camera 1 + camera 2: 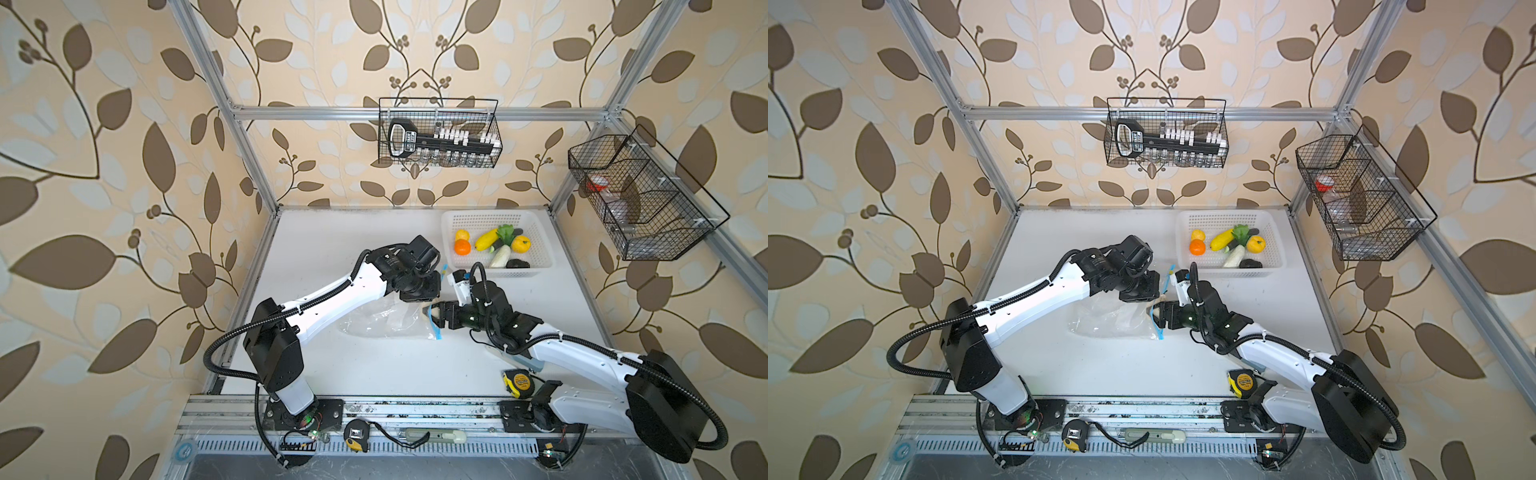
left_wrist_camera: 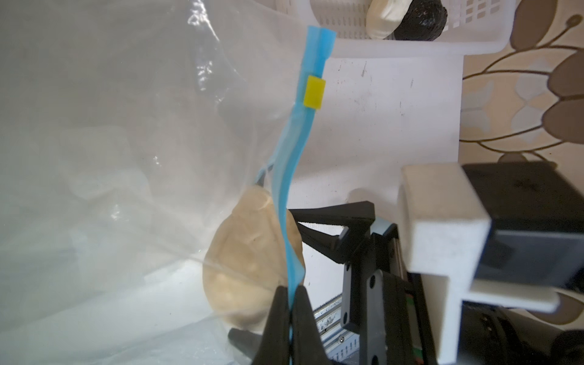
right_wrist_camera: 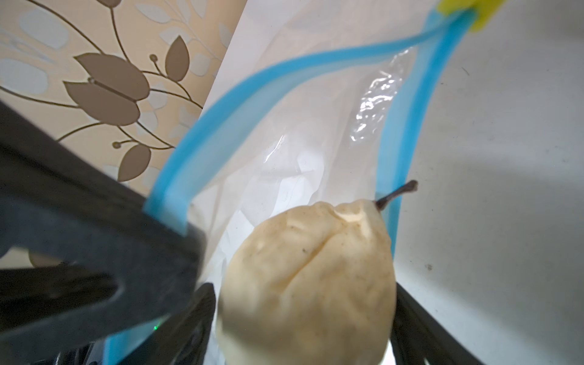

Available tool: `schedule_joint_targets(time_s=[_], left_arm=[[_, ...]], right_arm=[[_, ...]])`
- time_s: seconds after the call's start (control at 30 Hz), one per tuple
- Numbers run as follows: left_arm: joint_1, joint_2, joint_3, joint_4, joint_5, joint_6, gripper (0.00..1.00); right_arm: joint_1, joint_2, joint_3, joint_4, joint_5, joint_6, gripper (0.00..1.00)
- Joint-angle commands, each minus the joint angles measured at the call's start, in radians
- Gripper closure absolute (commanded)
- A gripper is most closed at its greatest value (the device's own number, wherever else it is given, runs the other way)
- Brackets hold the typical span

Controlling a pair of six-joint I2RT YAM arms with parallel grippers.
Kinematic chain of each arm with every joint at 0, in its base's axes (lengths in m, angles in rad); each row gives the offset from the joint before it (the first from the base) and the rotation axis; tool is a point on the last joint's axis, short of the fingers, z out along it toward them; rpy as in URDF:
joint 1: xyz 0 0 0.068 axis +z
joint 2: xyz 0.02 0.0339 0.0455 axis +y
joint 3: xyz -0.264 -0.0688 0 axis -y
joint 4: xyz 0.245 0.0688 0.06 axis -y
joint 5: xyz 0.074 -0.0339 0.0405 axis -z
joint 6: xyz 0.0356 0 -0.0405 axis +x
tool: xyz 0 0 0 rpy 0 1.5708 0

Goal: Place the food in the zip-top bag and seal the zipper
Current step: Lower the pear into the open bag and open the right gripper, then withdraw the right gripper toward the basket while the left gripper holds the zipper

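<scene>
The clear zip-top bag point(image 1: 382, 320) lies mid-table in both top views, mouth toward the right. My left gripper point(image 2: 292, 303) is shut on the upper lip of the light-blue zipper point(image 2: 311, 132) and lifts it, so the mouth gapes; the yellow slider point(image 2: 313, 92) sits at the far end. My right gripper point(image 3: 303, 316) is at the mouth, its fingers wide on either side of a beige pear point(image 3: 309, 278) that is partly inside. The rest of the food stays in the white basket point(image 1: 540, 232): an orange point(image 1: 462, 247), a yellow squash point(image 1: 486, 240), a yellow pepper point(image 1: 520, 244), leafy, pale and dark green pieces.
A yellow-and-black tape measure point(image 1: 518, 382) lies near the front right beside my right arm, with a pale blue-grey case point(image 1: 536, 365) partly under it. Black wire baskets hang on the back wall point(image 1: 440, 133) and the right frame point(image 1: 636, 195). A metal rail point(image 1: 395, 409) runs along the front edge.
</scene>
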Motion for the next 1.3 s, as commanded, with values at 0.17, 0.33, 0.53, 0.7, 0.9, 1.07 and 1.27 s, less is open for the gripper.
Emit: schedule_joint_targets(time_s=[0.17,0.33,0.53,0.7,0.9,1.07,1.27], left_arm=[[0.007,-0.021,-0.018,0.036,0.024,-0.014,1.0],[0.008,-0.031,-0.035,0.043,0.021,-0.02,1.0],[0.014,-0.05,-0.051,0.042,0.01,-0.026,1.0],[0.023,-0.061,-0.067,0.047,0.003,-0.037,1.0],[0.035,-0.062,-0.071,0.049,0.0,-0.046,1.0],[0.053,-0.069,-0.078,0.052,0.001,-0.049,1.0],[0.064,-0.072,-0.092,0.075,0.012,-0.057,1.0]], right_arm=[[0.011,-0.037,0.058,-0.044,0.021,-0.018,0.16],[0.005,-0.062,0.083,-0.081,0.029,-0.031,0.15],[-0.002,-0.066,0.091,-0.093,0.028,-0.035,0.17],[-0.005,-0.084,0.087,-0.108,0.036,-0.037,0.2],[-0.029,-0.122,0.106,-0.18,0.051,-0.055,0.24],[-0.096,-0.164,0.177,-0.334,0.112,-0.118,0.28],[-0.3,-0.088,0.347,-0.496,0.199,-0.208,0.3]])
